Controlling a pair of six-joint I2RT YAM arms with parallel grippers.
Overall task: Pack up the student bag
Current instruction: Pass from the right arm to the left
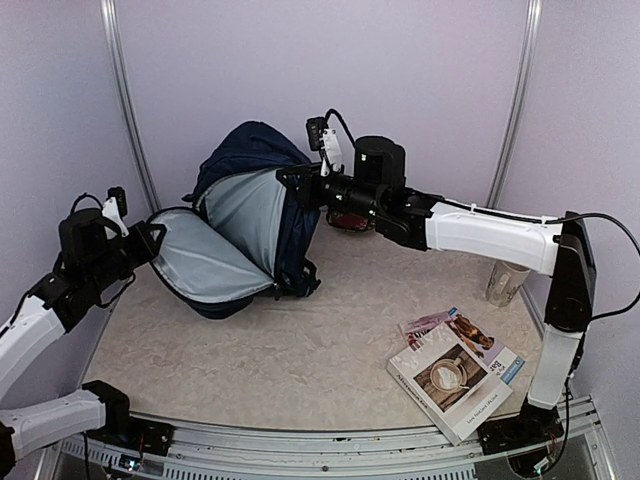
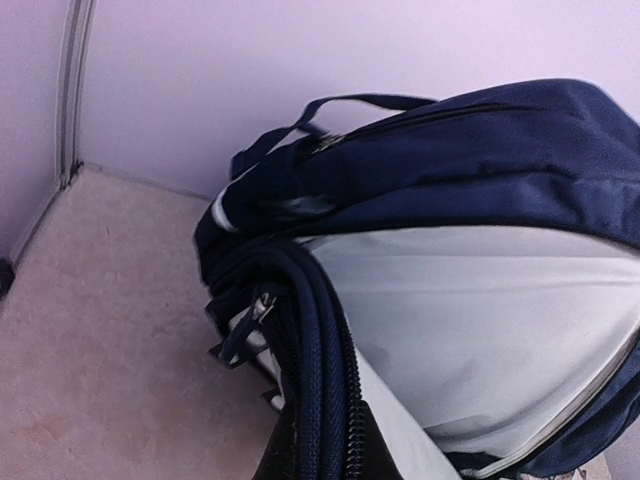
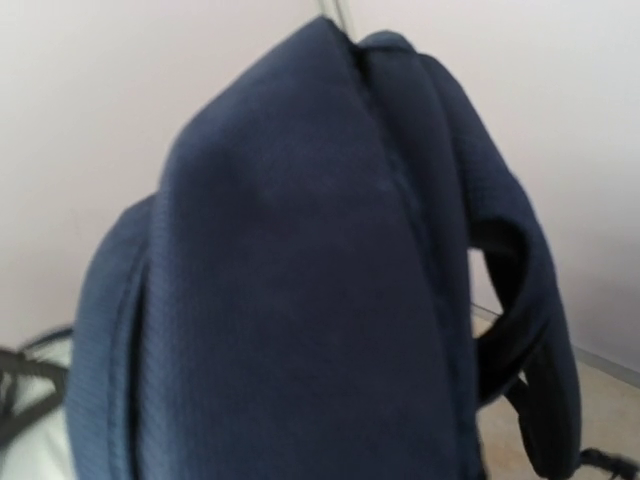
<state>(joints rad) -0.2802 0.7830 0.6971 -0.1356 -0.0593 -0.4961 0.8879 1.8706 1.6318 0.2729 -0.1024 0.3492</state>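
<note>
Top: student bag (image 1: 250, 215) mid-back of desk (image 1: 300, 370), mouth wide, grey lining showing. Left pincer (image 1: 150, 238) looks clamped on the flap rim; right pincer (image 1: 297, 186) at opposite rim, grip can't tell. Left wrist: zipper edge runs into frame bottom, so pull outward evenly. Right wrist: only navy fabric; fingers hidden.

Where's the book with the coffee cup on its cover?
In the top view, the book lies on the table near its front right corner, apart from the student bag at back left.

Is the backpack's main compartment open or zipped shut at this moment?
Open: the backpack gapes wide, its flap folded down and the grey lining exposed in the top and left wrist views.
</note>
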